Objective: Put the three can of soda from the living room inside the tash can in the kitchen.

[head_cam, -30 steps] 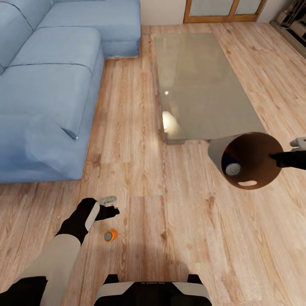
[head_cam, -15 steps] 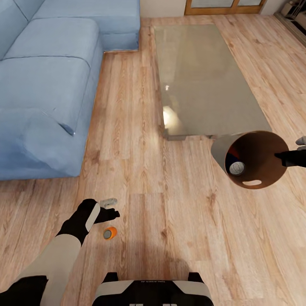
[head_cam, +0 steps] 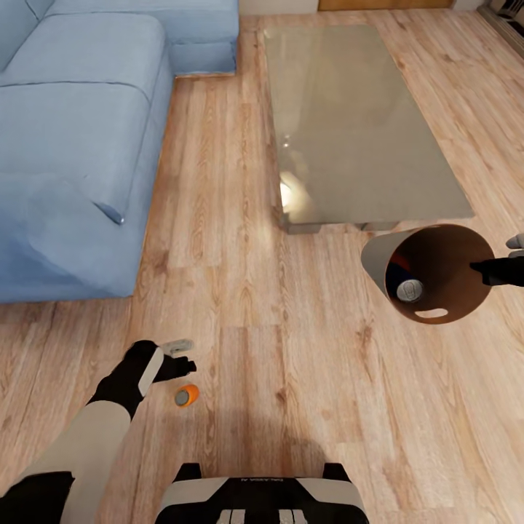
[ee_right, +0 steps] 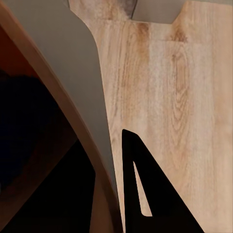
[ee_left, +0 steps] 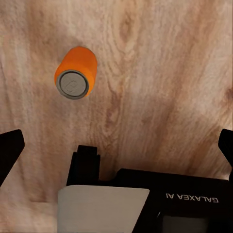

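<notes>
Orange can (head_cam: 186, 395) has barely shifted on the floor, apparently just beside the open left pincer (head_cam: 182, 356).

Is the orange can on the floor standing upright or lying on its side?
Standing upright. The orange can shows its silver top facing up on the wood floor, beside the left end effector.

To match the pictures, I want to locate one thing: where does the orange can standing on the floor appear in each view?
Head view: orange can on the wood floor, low and left of centre, just beside the left gripper.
Left wrist view: same can, silver end facing the camera.
Right wrist view: not in it.
Shared landmark: the wood floor.
</notes>
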Motion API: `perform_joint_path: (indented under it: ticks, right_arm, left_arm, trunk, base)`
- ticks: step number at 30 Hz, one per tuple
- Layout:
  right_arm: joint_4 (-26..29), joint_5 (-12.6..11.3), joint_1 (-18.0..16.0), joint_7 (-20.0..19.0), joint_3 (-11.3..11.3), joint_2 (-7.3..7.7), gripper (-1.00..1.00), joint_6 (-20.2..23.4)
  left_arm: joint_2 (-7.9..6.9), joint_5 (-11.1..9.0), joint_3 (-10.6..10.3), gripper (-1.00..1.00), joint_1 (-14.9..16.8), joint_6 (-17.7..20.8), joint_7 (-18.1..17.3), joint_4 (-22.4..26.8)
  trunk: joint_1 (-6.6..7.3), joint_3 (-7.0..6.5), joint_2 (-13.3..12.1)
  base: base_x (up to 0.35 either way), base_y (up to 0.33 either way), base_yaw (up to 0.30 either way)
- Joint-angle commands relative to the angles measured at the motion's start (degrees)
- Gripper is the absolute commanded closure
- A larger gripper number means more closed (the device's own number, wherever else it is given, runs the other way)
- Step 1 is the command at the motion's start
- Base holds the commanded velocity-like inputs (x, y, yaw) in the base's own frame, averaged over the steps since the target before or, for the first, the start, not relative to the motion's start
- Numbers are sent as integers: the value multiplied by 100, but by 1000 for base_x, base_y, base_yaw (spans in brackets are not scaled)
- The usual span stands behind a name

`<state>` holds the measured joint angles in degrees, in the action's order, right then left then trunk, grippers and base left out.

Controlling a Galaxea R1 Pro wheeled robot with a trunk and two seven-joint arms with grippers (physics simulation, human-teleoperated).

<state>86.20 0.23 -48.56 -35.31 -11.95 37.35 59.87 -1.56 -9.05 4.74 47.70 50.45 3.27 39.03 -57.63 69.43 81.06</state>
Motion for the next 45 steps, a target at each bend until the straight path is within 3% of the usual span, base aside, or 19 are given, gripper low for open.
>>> perform_joint_path:
  ticks: [1,9,29,35,41,45]
  right_arm:
    - [4,-84,-5,-13,2,-3,100,13]
    - [11,-84,-5,-24,8,-12,100,13]
    - [12,-51,-3,-28,36,-26,100,13]
    - [11,-51,1,-28,46,-20,100,13]
    - [11,-43,4,-28,52,-26,100,13]
    - [11,-41,4,-28,127,-38,100,13]
  left_arm:
    - [-52,-4,10,-100,1,0,25,-2]
    - [-162,-16,-5,-100,9,-4,55,9]
    - [-194,-2,-14,-100,12,-28,6,9]
    - [-416,-9,-15,-100,101,14,-78,2]
    - [-700,-6,-21,-100,163,26,-513,-1]
    - [-720,-6,-25,-100,167,26,-634,24]
  trunk:
    - [-22,27,42]
    - [-197,243,363]
    - [-637,781,1165]
    - [-768,943,1405]
    - [-900,1105,1646]
    - [-988,1212,1807]
  base:
    - [0,0,0]
    - [0,0,0]
    - [0,0,0]
    - [0,0,0]
    - [0,0,0]
    - [0,0,0]
